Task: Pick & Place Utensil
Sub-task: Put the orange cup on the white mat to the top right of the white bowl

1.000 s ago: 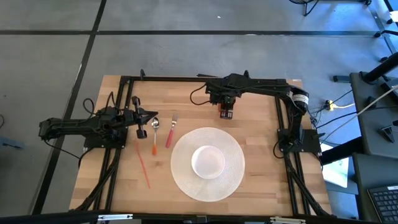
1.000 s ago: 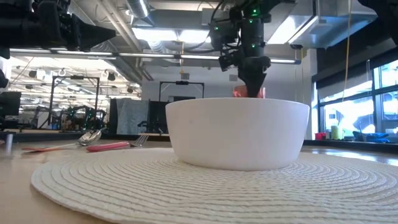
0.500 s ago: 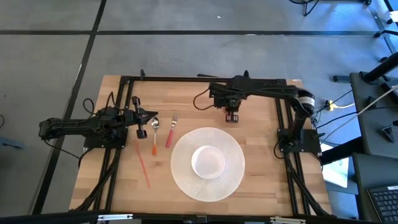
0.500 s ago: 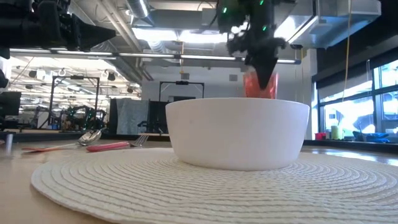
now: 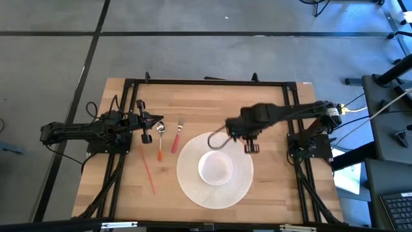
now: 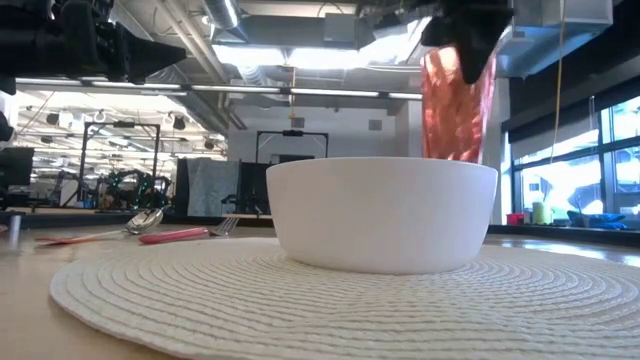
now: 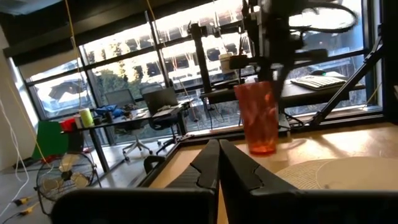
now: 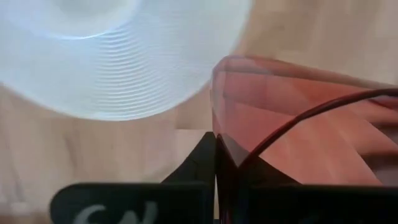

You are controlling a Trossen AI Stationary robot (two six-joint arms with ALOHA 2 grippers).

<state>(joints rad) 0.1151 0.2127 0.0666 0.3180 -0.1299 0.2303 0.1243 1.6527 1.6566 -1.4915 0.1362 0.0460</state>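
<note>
My right gripper [image 5: 250, 145] hangs over the right rim of the round white mat [image 5: 193, 183], shut on a red see-through cup [image 6: 458, 105], which also shows in the left wrist view as the cup [image 7: 258, 118]. A white bowl [image 5: 214, 167] stands in the mat's middle. A spoon [image 5: 160, 132], a fork [image 5: 177, 134] with a pink handle and a thin red stick [image 5: 149, 171] lie flat on the wood left of the mat. My left gripper [image 5: 158, 120] is shut and holds nothing, just beyond the spoon's bowl. My right gripper pinches the cup's wall at the rim [image 8: 217, 134], one finger inside the cup and one outside. The fingers come from above, pointing down. The cup hangs upright below them, beyond the bowl in the low view, and looks clear of the table.
A black frame [image 5: 206, 82] runs along the table's far edge and down both sides. Bare wood [image 5: 193, 106] lies between the mat and the far edge. A dark cable [image 5: 215, 140] loops from the right arm over the mat.
My right gripper has carried the cup from near the table's far edge toward the near edge and a little to the right, rising as it went, and now stands over the mat's right rim. The cup has stayed upright in the hold.
</note>
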